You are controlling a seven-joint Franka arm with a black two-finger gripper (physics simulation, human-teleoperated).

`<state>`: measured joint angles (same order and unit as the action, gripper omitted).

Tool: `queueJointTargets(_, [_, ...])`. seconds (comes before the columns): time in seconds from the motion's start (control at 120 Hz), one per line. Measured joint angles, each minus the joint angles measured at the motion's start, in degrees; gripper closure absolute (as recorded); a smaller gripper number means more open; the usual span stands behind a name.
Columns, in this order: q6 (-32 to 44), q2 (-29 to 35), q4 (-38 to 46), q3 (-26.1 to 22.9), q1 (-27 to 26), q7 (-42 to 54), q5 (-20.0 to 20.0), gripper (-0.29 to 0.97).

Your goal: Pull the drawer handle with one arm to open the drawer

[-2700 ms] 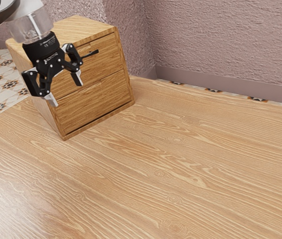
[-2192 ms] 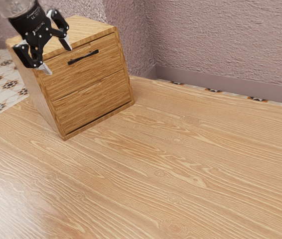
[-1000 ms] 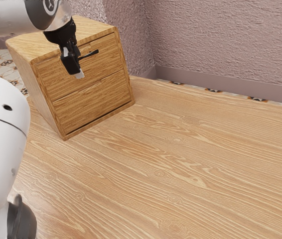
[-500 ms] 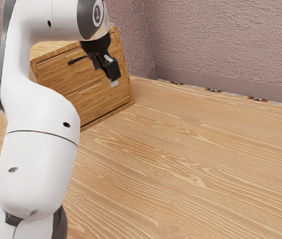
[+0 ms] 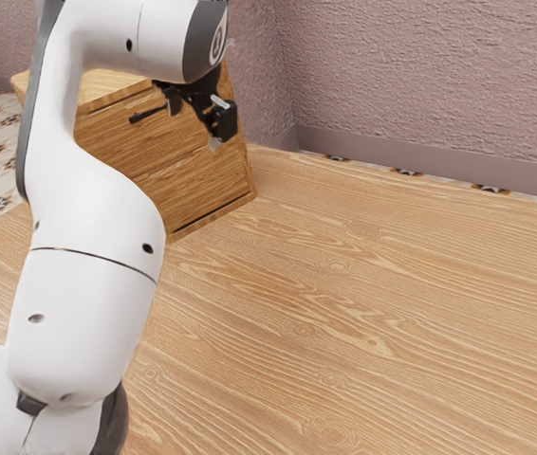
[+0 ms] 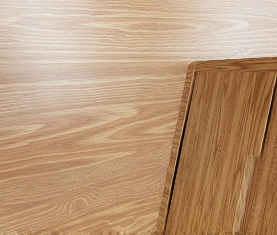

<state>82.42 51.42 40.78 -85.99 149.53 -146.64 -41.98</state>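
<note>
Tool [image 5: 214, 138] at drawer handle [image 5: 148, 114] on cabinet [image 5: 207, 175]; open or closed, cannot tell.

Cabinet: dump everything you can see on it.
Wood-grain cabinet, upright on the wooden surface by the textured wall. Two stacked drawer fronts; a thin black bar handle on the upper one. Neither looks pulled out. The arm covers part of it; the tool hangs before the upper front, beside the handle.
</note>
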Motion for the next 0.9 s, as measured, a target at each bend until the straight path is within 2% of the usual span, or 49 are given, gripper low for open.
queueJointTargets(0.2, [3.19, 0.2, -0.91, -4.71, -0.29, -0.55, 1.11, 0.04])
queueJointTargets(0.483, [9.19, -0.27, 4.53, -5.0, 0.27, 7.95, 6.32, 0.25])
queueJointTargets(0.717, [14.06, -0.56, 6.85, -6.63, 0.4, 15.17, 7.06, 0.32])
queueJointTargets(0.9, [17.55, -1.97, 7.03, -10.17, 4.31, 19.77, 7.02, 0.35])
